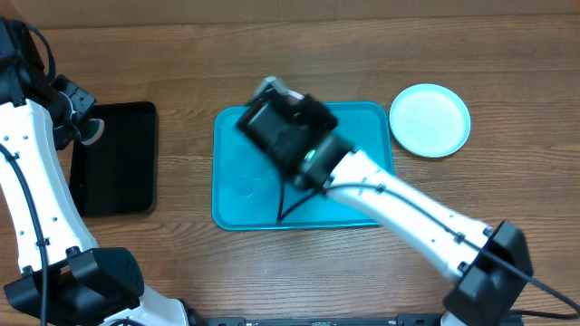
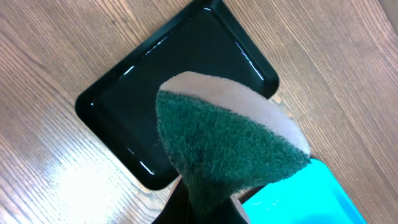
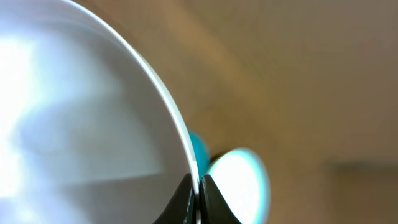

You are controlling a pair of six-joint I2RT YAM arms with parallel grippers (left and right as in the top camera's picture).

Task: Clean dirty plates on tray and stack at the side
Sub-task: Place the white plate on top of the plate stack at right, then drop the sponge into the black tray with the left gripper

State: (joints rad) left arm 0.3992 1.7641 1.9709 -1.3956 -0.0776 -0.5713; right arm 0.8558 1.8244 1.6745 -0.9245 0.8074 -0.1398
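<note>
Over the turquoise tray, the right gripper pinches the rim of a white plate. At the tray's two o'clock, a light blue plate lies on the table. At nine o'clock, the left gripper clamps a green scouring pad above the black tray.

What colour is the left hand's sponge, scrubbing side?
The scouring sponge is dark green over pale beige backing; clearest in left wrist view.
</note>
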